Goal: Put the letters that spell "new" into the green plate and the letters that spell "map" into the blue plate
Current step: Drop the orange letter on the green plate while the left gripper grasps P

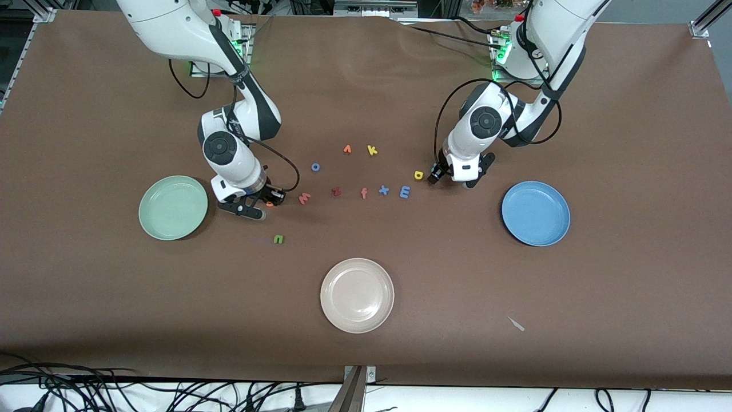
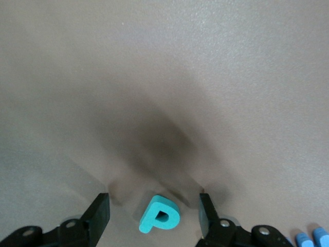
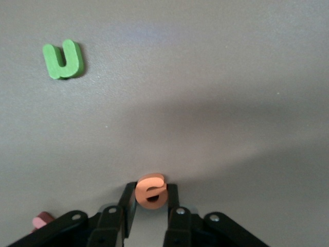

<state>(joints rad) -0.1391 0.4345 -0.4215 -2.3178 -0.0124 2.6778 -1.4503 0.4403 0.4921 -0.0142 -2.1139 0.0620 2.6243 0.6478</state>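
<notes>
The right gripper (image 3: 150, 203) has pinched the orange e (image 3: 150, 192) between its fingers, down at the table just beside the green plate (image 1: 173, 207), toward the table's middle. That plate lies well nearer this arm than the left one. The left gripper (image 2: 154, 216) stands open astride the teal p (image 2: 159, 214), which lies flat near the blue plate (image 1: 536, 213).

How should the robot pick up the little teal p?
The teal p lies flat on the table, between the open fingers of the left end effector. Best come straight down from above and squeeze its thin outer edges, across the round bowl and stem, since nothing sticks up to grab.
</notes>
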